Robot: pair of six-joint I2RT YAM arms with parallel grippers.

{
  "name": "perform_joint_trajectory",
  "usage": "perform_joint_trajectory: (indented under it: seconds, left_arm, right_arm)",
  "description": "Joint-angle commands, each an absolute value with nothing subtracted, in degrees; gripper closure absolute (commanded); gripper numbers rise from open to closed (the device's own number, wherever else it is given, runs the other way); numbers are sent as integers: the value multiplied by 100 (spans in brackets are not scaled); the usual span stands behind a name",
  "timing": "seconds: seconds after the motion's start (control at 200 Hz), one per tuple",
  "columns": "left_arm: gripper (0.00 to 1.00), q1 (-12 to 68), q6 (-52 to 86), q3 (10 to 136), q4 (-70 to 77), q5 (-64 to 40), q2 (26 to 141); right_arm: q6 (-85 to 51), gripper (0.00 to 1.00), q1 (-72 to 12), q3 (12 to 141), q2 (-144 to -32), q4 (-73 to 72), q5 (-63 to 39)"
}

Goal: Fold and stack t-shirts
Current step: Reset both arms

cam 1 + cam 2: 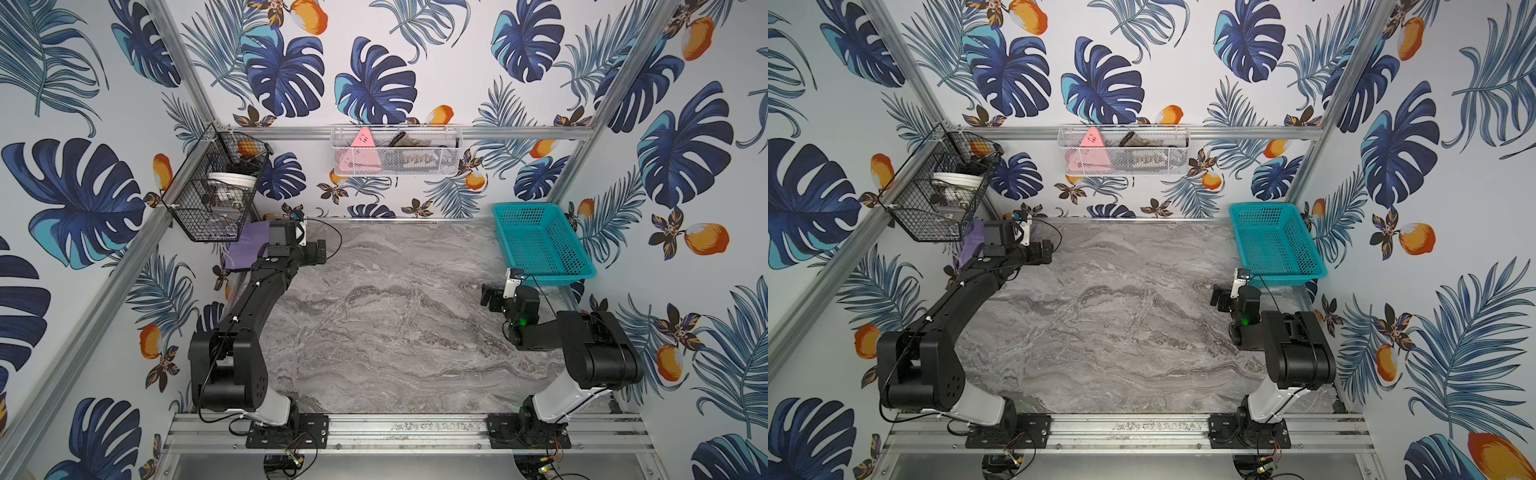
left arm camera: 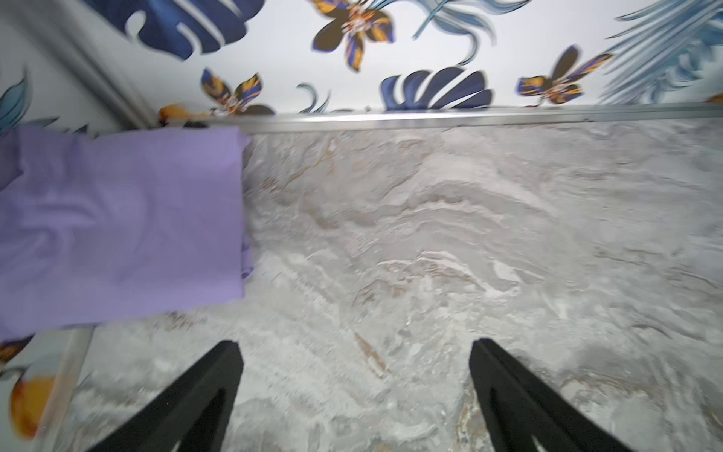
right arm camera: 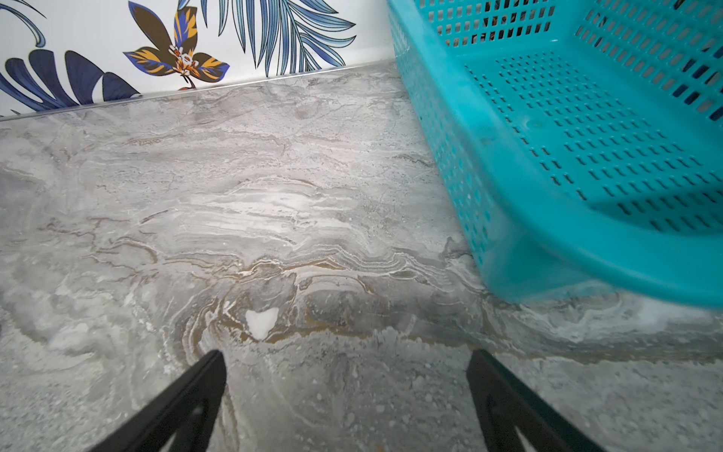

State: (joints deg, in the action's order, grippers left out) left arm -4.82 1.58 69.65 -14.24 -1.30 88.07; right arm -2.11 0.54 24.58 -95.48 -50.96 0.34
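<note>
A lavender-purple t-shirt (image 1: pixel 243 253) (image 1: pixel 971 245) lies folded flat in the table's far left corner, partly hidden by my left arm in both top views. The left wrist view shows its smooth folded face (image 2: pixel 117 227) and a stacked edge. My left gripper (image 1: pixel 319 252) (image 1: pixel 1044 252) (image 2: pixel 354 344) hovers just right of the shirt, open, with only bare marble between its fingers. Over the right side of the table, my right gripper (image 1: pixel 490 297) (image 1: pixel 1219 297) (image 3: pixel 346 354) is also open and holds nothing, close to the teal basket's near corner.
The teal plastic basket (image 1: pixel 552 275) (image 1: pixel 1285 274) (image 3: pixel 587 242) stands with nothing in it at the far right of the marble table (image 1: pixel 395 332). A white mesh basket (image 1: pixel 395 166) on the back wall holds a pink triangular item (image 1: pixel 363 139). A black wire basket (image 1: pixel 208 216) hangs over the far left corner.
</note>
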Motion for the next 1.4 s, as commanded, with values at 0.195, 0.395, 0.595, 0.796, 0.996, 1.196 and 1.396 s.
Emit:
perform_joint_trajectory:
  seconds: [0.195, 0.395, 0.595, 0.796, 0.996, 1.196, 1.396]
  left_arm:
    - [1, -686, 725, 6177, -733, -850, 7999]
    - [1, -686, 427, 5588, -811, -1256, 7904]
    - [1, -686, 163, 3853, 1204, -1405, 7818]
    - [1, -644, 671, 2817, 3880, -462, 8639]
    - [1, -184, 33, 3080, 3894, -695, 9284]
    - [1, 185, 334, 1438, 6839, 896, 9307]
    - [1, 353, 12, 2122, 5675, 707, 9388]
  right_arm:
    - [-193, 0, 55, 2462, -9562, -5194, 26]
    - [-194, 0, 58, 2462, -9562, -5194, 27]
    - [-193, 0, 58, 2461, -9562, -5193, 26]
    - [-193, 0, 56, 2461, -9562, -5194, 33]
    - [-189, 0, 57, 2461, -9562, -5190, 28]
    - [-190, 0, 56, 2461, -9562, -5189, 27]
    - [-195, 0, 54, 2468, -9554, -5178, 28]
